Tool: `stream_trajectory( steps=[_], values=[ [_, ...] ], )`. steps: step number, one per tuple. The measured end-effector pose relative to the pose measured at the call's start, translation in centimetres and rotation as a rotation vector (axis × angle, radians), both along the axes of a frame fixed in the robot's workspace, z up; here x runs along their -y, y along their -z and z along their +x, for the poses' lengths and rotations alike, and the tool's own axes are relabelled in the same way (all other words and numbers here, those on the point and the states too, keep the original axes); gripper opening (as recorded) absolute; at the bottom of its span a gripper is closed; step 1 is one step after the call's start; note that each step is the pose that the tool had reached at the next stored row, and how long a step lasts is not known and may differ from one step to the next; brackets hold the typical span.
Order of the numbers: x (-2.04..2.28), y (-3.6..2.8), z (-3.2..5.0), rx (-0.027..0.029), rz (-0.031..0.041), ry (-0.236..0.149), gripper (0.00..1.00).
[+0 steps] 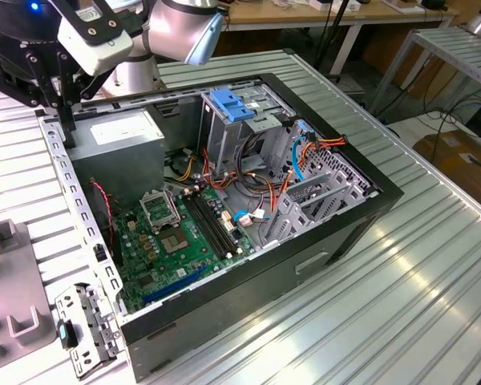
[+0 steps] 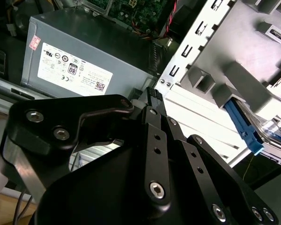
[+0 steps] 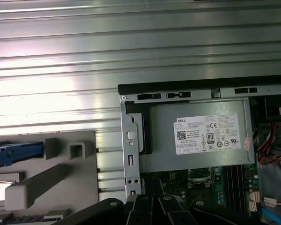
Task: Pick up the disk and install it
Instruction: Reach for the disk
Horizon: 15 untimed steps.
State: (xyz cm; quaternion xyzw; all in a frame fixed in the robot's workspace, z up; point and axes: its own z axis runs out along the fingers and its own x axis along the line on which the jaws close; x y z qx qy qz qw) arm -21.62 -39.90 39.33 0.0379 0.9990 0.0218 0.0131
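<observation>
Exterior view looks down on the open case (image 1: 224, 311) from well back; both wrist views face its power supply (image 2: 84, 61) (image 3: 196, 136) from close above.

The computer case (image 1: 305, 265) sits on the table (image 1: 433, 281) — power supply (image 1: 120, 136) and motherboard (image 1: 176, 241) inside, disk (image 3: 14, 153) on a fixture (image 3: 61, 173) alongside.

We take this for a robotics lab or test workshop. An opened desktop computer case (image 1: 224, 321) lies on a ribbed aluminium surface (image 1: 401, 305) (the slotted kind that takes fixtures). A robot arm (image 1: 184, 24) stands at eleven o'clock in the exterior view, and benches (image 1: 305, 18) trailing cables (image 1: 333, 40) fill the background at one o'clock.
</observation>
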Motion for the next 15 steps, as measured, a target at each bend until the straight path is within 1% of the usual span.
stream_trajectory(
  steps=[2,15],
  values=[
    [0.00,0.00,-0.23,-0.0001,-0.0001,0.000,0.11],
    [0.00,0.00,-1.07,-0.0001,0.0000,0.000,0.11]
  ],
)
